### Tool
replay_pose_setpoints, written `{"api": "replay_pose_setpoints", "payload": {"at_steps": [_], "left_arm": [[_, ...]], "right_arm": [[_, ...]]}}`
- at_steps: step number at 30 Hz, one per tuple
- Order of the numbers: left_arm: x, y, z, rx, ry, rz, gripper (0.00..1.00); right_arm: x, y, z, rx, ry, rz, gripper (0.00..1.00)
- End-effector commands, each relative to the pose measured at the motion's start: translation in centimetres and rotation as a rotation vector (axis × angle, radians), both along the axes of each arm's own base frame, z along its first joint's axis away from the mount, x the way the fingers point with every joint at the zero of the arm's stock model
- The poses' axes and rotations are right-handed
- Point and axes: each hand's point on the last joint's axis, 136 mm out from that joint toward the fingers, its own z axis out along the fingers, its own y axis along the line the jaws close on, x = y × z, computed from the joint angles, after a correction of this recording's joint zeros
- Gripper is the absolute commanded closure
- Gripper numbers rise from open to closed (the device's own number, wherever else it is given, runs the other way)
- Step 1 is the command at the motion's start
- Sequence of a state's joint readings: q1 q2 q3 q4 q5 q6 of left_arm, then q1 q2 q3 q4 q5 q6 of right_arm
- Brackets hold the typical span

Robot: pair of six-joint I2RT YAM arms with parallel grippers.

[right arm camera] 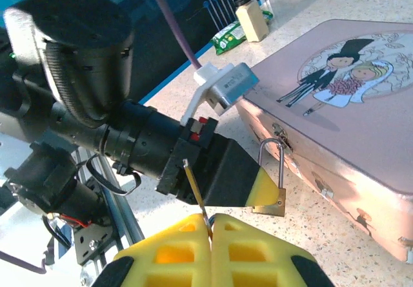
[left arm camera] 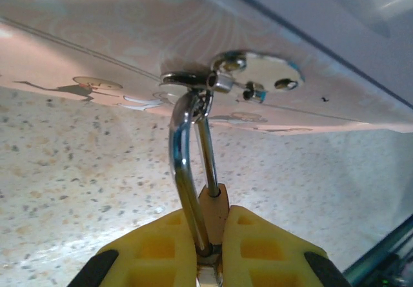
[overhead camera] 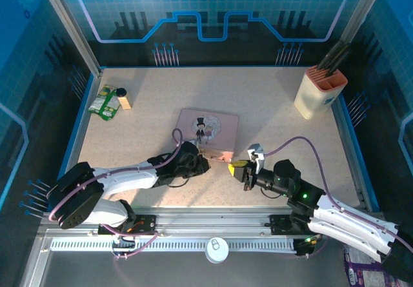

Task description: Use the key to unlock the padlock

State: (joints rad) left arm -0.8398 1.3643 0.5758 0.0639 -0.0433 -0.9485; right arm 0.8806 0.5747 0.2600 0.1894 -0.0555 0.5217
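The left tool point(left arm camera: 210, 242) was clamped nearly shut on the padlock point(left arm camera: 215, 203), apparently to steady it while its shackle hung through the clasp of the pink tin point(overhead camera: 208, 127) on the bench point(overhead camera: 271, 100). The right tool point(right arm camera: 211, 229), fully closed, pinched the key point(right arm camera: 195, 193) near the lock, blade protruding, presumably for insertion.
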Motion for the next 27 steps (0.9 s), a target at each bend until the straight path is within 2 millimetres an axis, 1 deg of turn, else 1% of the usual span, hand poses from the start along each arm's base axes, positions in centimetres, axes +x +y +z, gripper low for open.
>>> {"api": "replay_pose_setpoints", "payload": {"at_steps": [1, 3, 6, 9, 11, 15, 17, 19, 22, 23, 27], "left_arm": [[-0.1, -1.2, 0.9, 0.029, -0.051, -0.130, 0.95], [-0.4, -1.3, 0.7, 0.035, -0.051, -0.157, 0.90], [-0.8, -1.5, 1.0, 0.025, -0.067, -0.197, 0.79], [-1.1, -1.1, 1.8, 0.019, -0.120, -0.227, 0.72], [-1.3, -0.7, 2.9, 0.026, -0.174, -0.254, 0.66], [-2.0, -0.2, 6.3, 0.020, -0.369, -0.364, 0.55], [-2.9, -0.6, 8.6, -0.039, -0.491, -0.442, 0.45], [-4.3, -1.1, 11.1, -0.119, -0.608, -0.527, 0.39], [-5.6, -1.5, 13.6, -0.188, -0.715, -0.598, 0.38], [-5.9, -1.6, 14.1, -0.206, -0.735, -0.615, 0.38], [-6.9, -2.4, 15.1, -0.271, -0.757, -0.678, 0.40]], "right_arm": [[-0.5, 0.5, 1.8, -0.029, -0.088, 0.060, 1.00], [-0.6, 0.5, 1.7, -0.040, -0.089, 0.068, 1.00], [-0.6, 0.6, 1.2, -0.076, -0.076, 0.079, 1.00], [-0.7, 0.9, 0.9, -0.102, -0.067, 0.098, 1.00], [-0.8, 1.0, 0.8, -0.117, -0.063, 0.109, 1.00], [-0.8, 1.3, 0.3, -0.151, -0.043, 0.128, 1.00], [-0.9, 1.6, 0.1, -0.161, -0.030, 0.146, 1.00], [-1.1, 2.1, -0.1, -0.165, -0.015, 0.172, 1.00], [-1.5, 2.7, 0.2, -0.160, -0.016, 0.199, 1.00], [-1.6, 2.9, 0.2, -0.159, -0.019, 0.203, 1.00], [-2.0, 3.3, 0.3, -0.155, -0.024, 0.224, 1.00]]}}
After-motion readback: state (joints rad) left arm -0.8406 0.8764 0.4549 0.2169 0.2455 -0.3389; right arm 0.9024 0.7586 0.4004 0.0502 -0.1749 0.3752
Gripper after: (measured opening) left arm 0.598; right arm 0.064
